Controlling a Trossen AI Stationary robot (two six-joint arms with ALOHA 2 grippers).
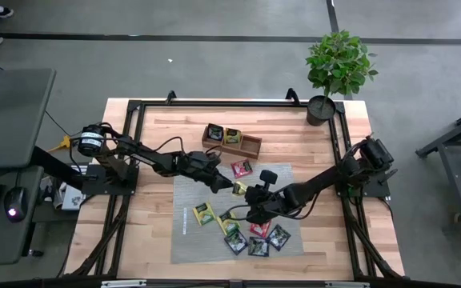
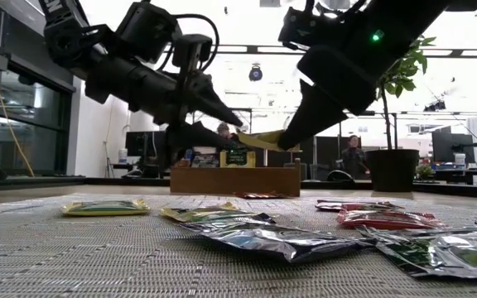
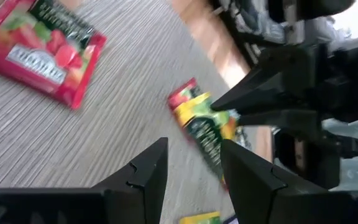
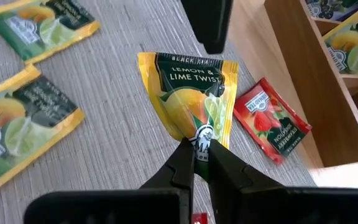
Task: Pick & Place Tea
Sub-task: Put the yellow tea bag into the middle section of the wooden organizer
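Three compartments divide the wooden tray (image 1: 232, 142) near the far side of the desk (image 1: 158, 120); two of them hold sachets, a dark one (image 1: 214, 133) and a yellow one (image 1: 232, 136), and the compartment at the plant end looks bare. A potted plant (image 1: 336, 68) stands at the desk's far right corner, well apart from the tray.

The right gripper (image 4: 201, 151) has its jaws pinched shut on a yellow lemon-and-lime sachet (image 4: 189, 102), held up off the grey mat (image 1: 184, 216) between the tray and the loose pile. The left gripper (image 3: 192, 167) faces it from the other side, its jaws parted and empty, tips just beside the sachet's free edge.

One red sachet (image 1: 241, 168) lies on the mat near the tray. The remaining sachets (image 1: 250, 238), yellow, red and black, cluster toward the mat's near side, some overlapping. The mat's near left corner and the bare wood on either side lie open.
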